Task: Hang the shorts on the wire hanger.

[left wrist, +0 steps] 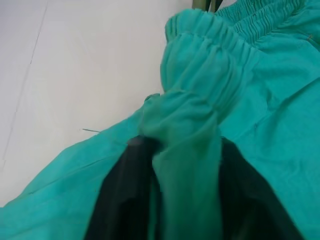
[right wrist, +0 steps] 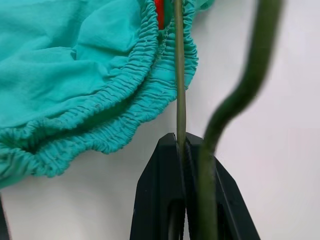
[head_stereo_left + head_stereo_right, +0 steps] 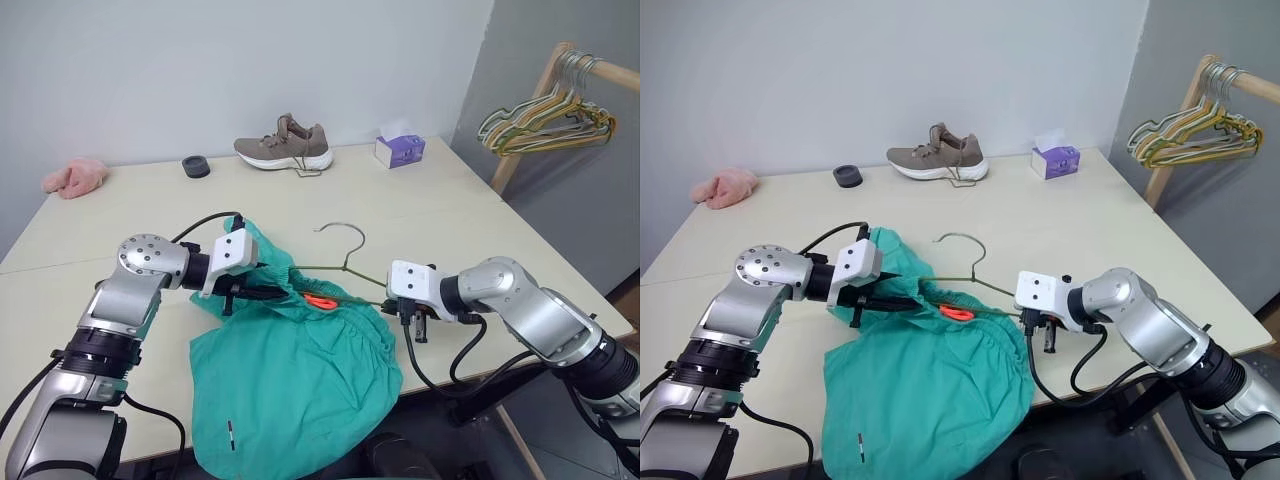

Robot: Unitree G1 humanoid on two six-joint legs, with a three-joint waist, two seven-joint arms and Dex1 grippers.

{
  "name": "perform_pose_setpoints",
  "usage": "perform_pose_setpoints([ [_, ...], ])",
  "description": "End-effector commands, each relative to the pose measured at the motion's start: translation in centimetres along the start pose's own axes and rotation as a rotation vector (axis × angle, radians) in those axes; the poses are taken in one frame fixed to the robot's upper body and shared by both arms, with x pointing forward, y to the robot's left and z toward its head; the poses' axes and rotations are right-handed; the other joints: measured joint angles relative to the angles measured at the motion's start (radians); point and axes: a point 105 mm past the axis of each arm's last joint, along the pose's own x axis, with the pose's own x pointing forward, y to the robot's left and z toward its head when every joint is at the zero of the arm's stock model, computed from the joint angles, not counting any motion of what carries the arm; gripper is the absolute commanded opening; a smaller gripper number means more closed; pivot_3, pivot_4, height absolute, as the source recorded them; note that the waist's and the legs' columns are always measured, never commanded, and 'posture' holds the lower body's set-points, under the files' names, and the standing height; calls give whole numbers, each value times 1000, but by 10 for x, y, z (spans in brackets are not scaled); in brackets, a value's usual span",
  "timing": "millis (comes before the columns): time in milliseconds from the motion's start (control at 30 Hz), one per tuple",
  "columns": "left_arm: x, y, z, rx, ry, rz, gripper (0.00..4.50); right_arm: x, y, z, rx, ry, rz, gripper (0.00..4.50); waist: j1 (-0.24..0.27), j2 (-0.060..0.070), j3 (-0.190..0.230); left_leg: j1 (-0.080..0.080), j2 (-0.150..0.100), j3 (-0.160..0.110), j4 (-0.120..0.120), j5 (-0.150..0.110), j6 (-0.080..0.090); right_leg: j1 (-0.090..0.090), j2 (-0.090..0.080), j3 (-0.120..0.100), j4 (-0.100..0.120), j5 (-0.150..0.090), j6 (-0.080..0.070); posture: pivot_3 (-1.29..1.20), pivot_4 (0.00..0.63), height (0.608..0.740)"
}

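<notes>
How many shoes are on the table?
1. A single brown shoe with a white sole sits at the far edge of the table, by the wall, between the small black ring and the purple tissue box. No second shoe is visible.

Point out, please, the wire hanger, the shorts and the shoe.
wire hanger (image 3: 343, 231), left eye view, on its curved hook.
shorts (image 3: 290, 390), left eye view, on the flat leg fabric.
shoe (image 3: 938, 156), right eye view, on its upper.
</notes>
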Motion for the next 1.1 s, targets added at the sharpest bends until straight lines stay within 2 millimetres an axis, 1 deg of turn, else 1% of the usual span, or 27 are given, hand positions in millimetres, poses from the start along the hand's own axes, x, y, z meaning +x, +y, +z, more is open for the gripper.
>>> perform_pose_setpoints([
  [33, 0, -2, 9, 26, -21, -7, 129, -7, -1, 20, -80, -82, -11, 0, 0, 0, 0, 0, 0, 0, 0, 0, 0, 0, 0, 0, 0, 0, 0, -221, 0, 740],
  [67, 0, -2, 9, 23, -20, -9, 31, -7, -1, 23, -91, -98, -8, 0, 0, 0, 0, 0, 0, 0, 0, 0, 0, 0, 0, 0, 0, 0, 0, -221, 0, 740],
  [133, 0, -3, 8, 17, -19, -11, 31, -8, -1, 25, -126, -104, 4, 0, 0, 0, 0, 0, 0, 0, 0, 0, 0, 0, 0, 0, 0, 0, 0, -221, 0, 740],
  [233, -2, -3, 8, 4, -18, -6, 31, -11, -3, 19, -148, -97, 6, 0, 0, 0, 0, 0, 0, 0, 0, 0, 0, 0, 0, 0, 0, 0, 0, -219, 0, 740],
  [333, -5, -1, 8, -29, -21, 6, 0, -17, -13, 5, -178, -55, -29, 730, 0, 0, 0, 0, 0, 0, 0, 0, 0, 0, 0, 0, 0, 0, 0, -218, 0, 740],
  [400, -7, -1, 7, -51, -22, 13, 0, -23, -15, -5, -190, -26, -32, 1413, 1, 0, 0, 0, 0, 0, 0, 0, 0, 1, 0, -1, 0, 0, 0, -215, 0, 740],
  [500, -12, 1, 3, -106, -32, 35, 0, -39, -20, -25, -189, 39, -51, 2508, 1, 0, 0, 0, -1, 0, 1, 0, 0, 1, 0, -1, 0, 0, 0, -217, 0, 740],
  [533, -13, 1, 2, -120, -35, 43, 0, -46, -25, -31, -179, 63, -74, 2852, 1, 0, 0, 0, -1, 0, 1, 0, 0, 1, -1, -1, 0, 0, 0, -216, 0, 740],
  [600, -16, 2, 1, -144, -43, 59, 0, -63, -35, -44, -125, 103, -129, 3595, 1, 0, 0, 0, -1, 0, 1, 0, 0, 1, -1, -1, 0, 0, 0, -216, 0, 740],
  [633, -16, 2, 1, -153, -46, 66, 0, -70, -38, -48, -95, 113, -147, 3894, 1, 0, 0, 1, -1, 0, 1, 0, 0, 1, -1, -1, 0, 0, 0, -218, 0, 740],
  [700, -18, 3, 1, -166, -54, 79, 0, -81, -36, -48, 34, 55, -156, 4471, 1, 0, 0, 1, -1, 0, 1, 0, 0, 1, -1, -1, 0, 0, 0, -220, 0, 740],
  [767, -19, 4, 2, -179, -67, 90, 0, -86, -21, -34, 195, -71, -95, 4471, 1, 0, 0, 1, -1, -1, 0, 0, 0, 2, -1, -2, 0, 0, 0, -225, 0, 740],
  [833, -19, 5, 4, -185, -76, 94, 0, -80, 0, -24, 326, -156, -29, 4471, 0, 0, 0, 1, -1, -3, 0, 0, 0, 3, -1, -3, 0, 0, 0, -225, 0, 740],
  [900, -19, 6, 5, -186, -79, 95, 0, -64, 17, -22, 410, -174, -9, 4471, -1, 0, -1, 1, 0, -4, 0, 0, 0, 4, 0, -4, 0, 0, 0, -230, 0, 740],
  [1000, -18, 8, 8, -184, -86, 96, 0, -42, 30, -17, 511, -208, -33, 4471, 1, 0, -1, 1, 0, -5, 1, 0, 0, 4, 0, -5, 0, 0, 0, -224, 0, 740],
  [1100, -18, 8, 10, -182, -92, 96, 0, -23, 42, -4, 620, -264, -24, 4471, 1, 0, -1, 1, -1, -5, 1, 0, 0, 4, 0, -5, 0, 0, 0, -223, 0, 740],
])
